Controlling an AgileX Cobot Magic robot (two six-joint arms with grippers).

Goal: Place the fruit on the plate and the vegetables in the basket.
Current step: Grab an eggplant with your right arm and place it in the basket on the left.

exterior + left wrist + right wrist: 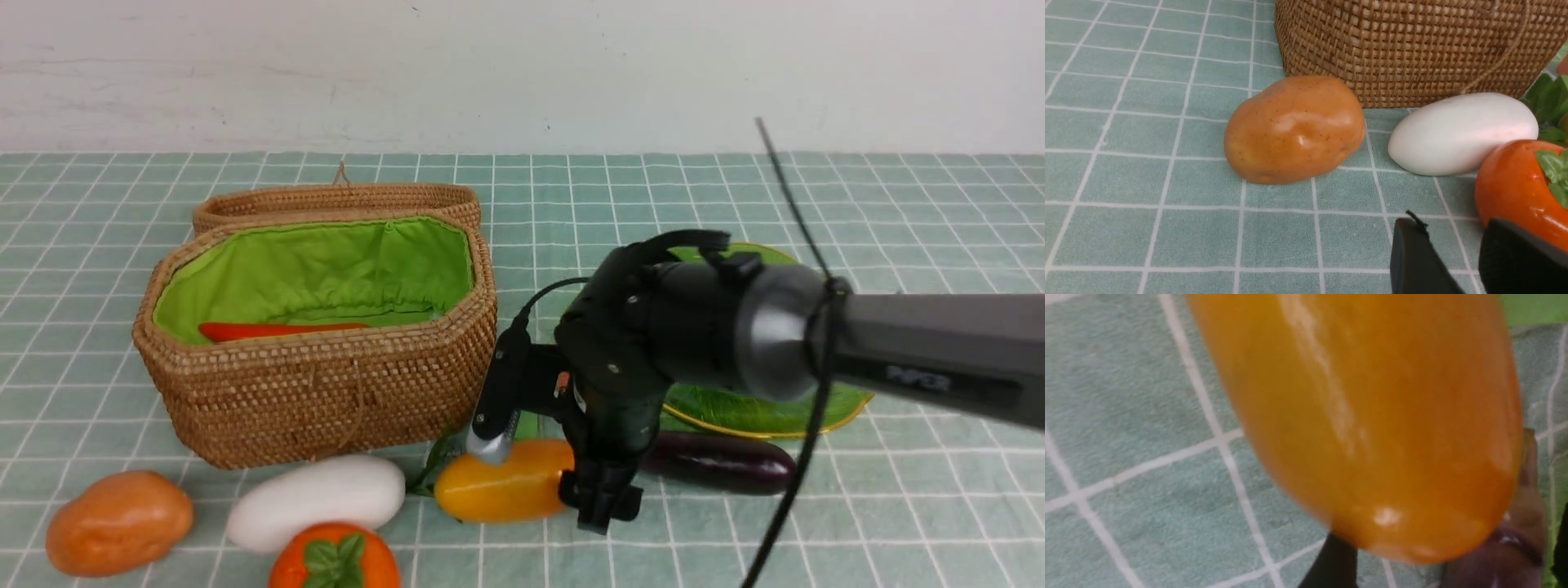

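Note:
The yellow-orange mango (502,490) lies on the cloth in front of the wicker basket (326,400). My right gripper (602,502) points down at the mango's right end. In the right wrist view the mango (1363,416) fills the frame. Its end sits between the gripper's (1445,571) spread jaws, which are open. The purple eggplant (718,463) lies just right of it, before the green plate (767,412). The red pepper (277,330) lies in the basket. The potato (1294,128), white vegetable (1461,132) and persimmon (1515,188) lie near my left gripper (1453,249), which is open and empty. The lemon is hidden.
My right arm (898,351) crosses over the plate and hides most of it. The basket's lid (335,200) hangs open behind it. A black cable (796,457) hangs from the arm. Green leaves (441,461) lie between the basket and the mango.

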